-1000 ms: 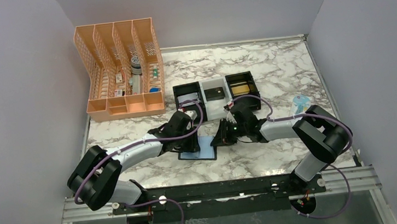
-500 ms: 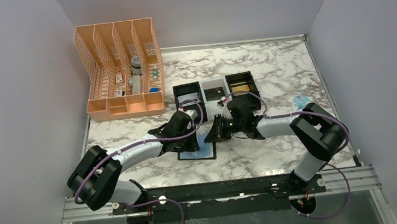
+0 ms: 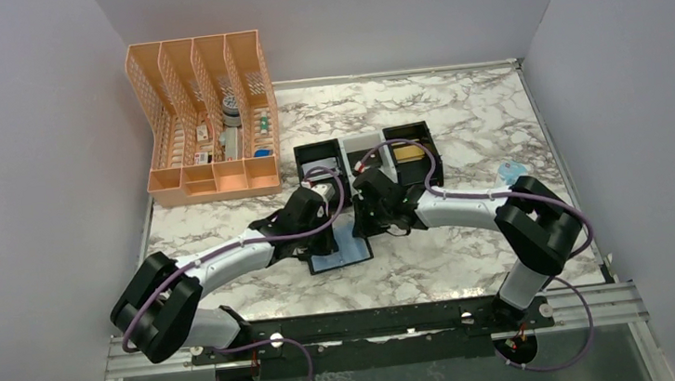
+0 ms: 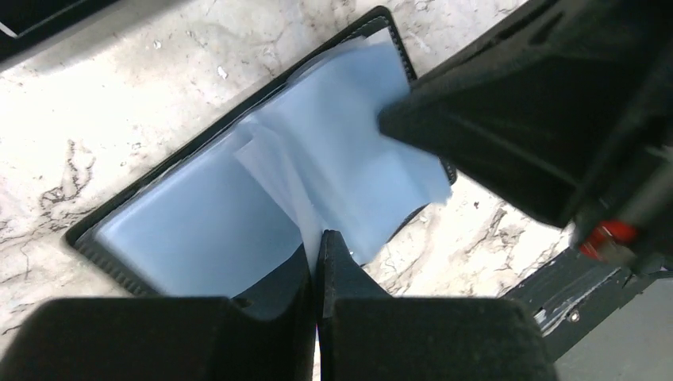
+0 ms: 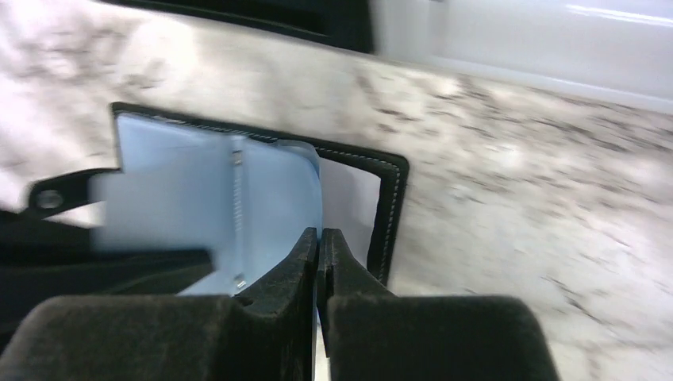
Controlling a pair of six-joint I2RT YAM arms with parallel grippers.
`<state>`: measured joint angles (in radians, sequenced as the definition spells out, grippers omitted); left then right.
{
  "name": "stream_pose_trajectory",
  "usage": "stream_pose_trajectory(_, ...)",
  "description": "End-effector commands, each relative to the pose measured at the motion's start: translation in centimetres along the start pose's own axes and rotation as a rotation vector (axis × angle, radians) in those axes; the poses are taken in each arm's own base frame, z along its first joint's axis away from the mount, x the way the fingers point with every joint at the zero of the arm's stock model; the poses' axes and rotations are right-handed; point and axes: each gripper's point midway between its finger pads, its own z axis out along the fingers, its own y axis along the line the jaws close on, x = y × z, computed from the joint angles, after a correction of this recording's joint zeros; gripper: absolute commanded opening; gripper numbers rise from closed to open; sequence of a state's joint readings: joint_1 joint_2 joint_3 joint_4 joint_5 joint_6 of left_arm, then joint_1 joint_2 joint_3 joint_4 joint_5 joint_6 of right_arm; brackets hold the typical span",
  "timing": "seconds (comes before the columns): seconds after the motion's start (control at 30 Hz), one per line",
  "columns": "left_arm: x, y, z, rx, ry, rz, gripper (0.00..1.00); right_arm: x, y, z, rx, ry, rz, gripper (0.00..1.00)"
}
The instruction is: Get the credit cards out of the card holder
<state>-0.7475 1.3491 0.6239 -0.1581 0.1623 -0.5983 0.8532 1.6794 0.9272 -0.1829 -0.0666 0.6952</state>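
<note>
Setting: robotics lab test cell | Enclosure: plain grey walls (image 3: 34,182) on three sides of a marble-pattern tabletop (image 3: 466,108) | Rig: left arm (image 3: 228,254) and right arm (image 3: 466,206), cabled, bolted to a metal rail (image 3: 145,363) | Props: peach desk organiser (image 3: 205,119), square trays (image 3: 410,128)

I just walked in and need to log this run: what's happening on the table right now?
Both arms work on the card holder, lying open on the marble table. The left gripper and right gripper are each closed at its blue-grey inner leaves. Nothing shows pulled clear of it yet.
</note>
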Motion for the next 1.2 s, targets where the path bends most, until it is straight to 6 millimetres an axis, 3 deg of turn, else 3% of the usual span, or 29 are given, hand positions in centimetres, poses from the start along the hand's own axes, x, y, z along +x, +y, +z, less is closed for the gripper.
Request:
stream_pose_trajectory(0.0,-0.6,-0.7,-0.7,0.027,-0.037,-0.007,0.03,-0.9,-6.7,-1.2,0.336,-0.061,-0.072,0.01)
stream_pose_trajectory(0.13,-0.8,-1.2,-0.9,0.048,-0.042,-0.003,0.03,-1.1,-8.0,-2.1,0.400,-0.089,-0.089,0.01)
stream_pose_trajectory(0.23,-1.2,-1.9,-1.0,0.078,-0.051,0.003,0.06,-0.9,-7.3,-2.5,0.353,-0.097,-0.083,0.01)
stream_pose_trajectory(0.43,-1.8,-1.4,-1.6,0.037,-0.084,0.001,0.49,-0.4,-6.1,-3.1,0.260,-0.116,-0.035,0.01)
stream_pose_trajectory(0.53,-1.8,-0.6,-1.8,-0.007,-0.089,-0.003,0.61,0.0,-6.6,-3.3,0.283,-0.102,-0.030,0.01)
stream_pose_trajectory(0.7,-1.3,-0.3,-1.0,-0.012,-0.062,-0.002,0.64,0.5,-7.0,-3.5,0.289,-0.095,-0.023,0.05)
stream_pose_trajectory(0.87,-1.3,-0.9,0.5,0.029,-0.044,0.003,0.63,0.7,-5.9,-3.0,0.217,-0.081,-0.021,0.06)
stream_pose_trajectory(1.03,-1.6,-1.6,1.1,0.063,-0.054,-0.004,0.58,1.5,-5.4,-2.2,0.177,-0.055,0.003,0.06)
stream_pose_trajectory(1.17,-1.3,-1.7,1.3,0.069,-0.047,-0.005,0.47,1.6,-5.3,-1.9,0.162,-0.051,0.012,0.05)
